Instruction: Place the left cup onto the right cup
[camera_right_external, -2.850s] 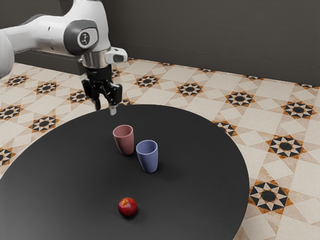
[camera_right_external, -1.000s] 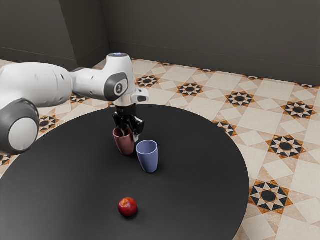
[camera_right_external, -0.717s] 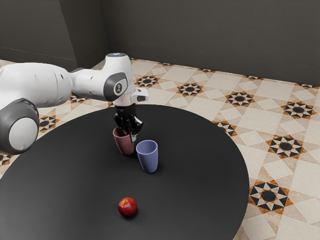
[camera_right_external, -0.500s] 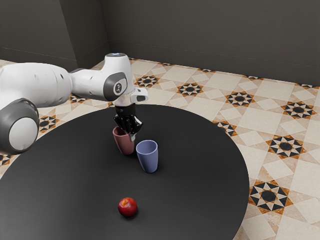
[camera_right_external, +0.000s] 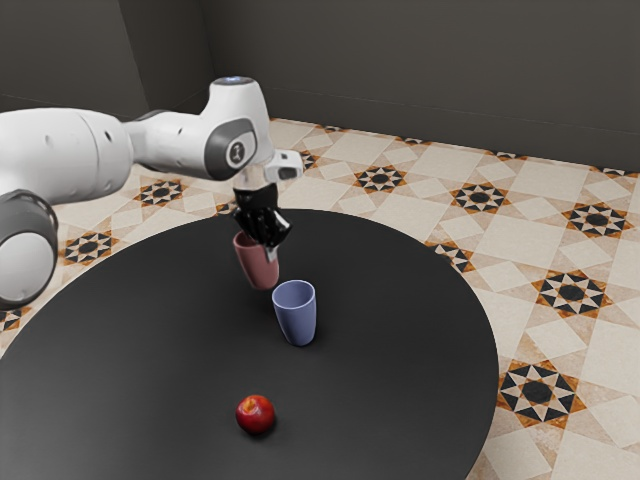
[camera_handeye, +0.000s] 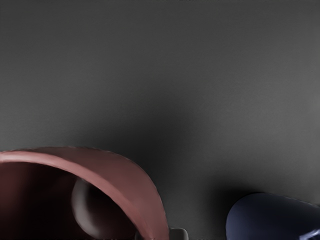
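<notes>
The pink cup (camera_right_external: 257, 266) has come up off the counter (camera_right_external: 400, 380) since half a second ago, when it stood on the dark top just beside the blue cup (camera_right_external: 294, 312). The arm has risen with it. The pink cup now hangs clear of the surface, above and behind the blue cup and slightly toward the exterior view's left of it, with a gap between the two.

The jaws are clamped on the pink cup's rim wall on the side facing the blue cup, one finger inside and one outside. In the wrist view a grey pad (camera_handeye: 89, 207) sits against the inner wall.

The pink cup (camera_handeye: 125, 182) is a plain, handleless, dusty-rose tumbler that narrows toward its base. Its mouth faces up and its long axis is close to upright, tipped a little so the base swings toward the blue cup (camera_handeye: 272, 216).

The blue cup stands upright, mouth up. A red apple (camera_right_external: 255, 413) lies well in front of it.
</notes>
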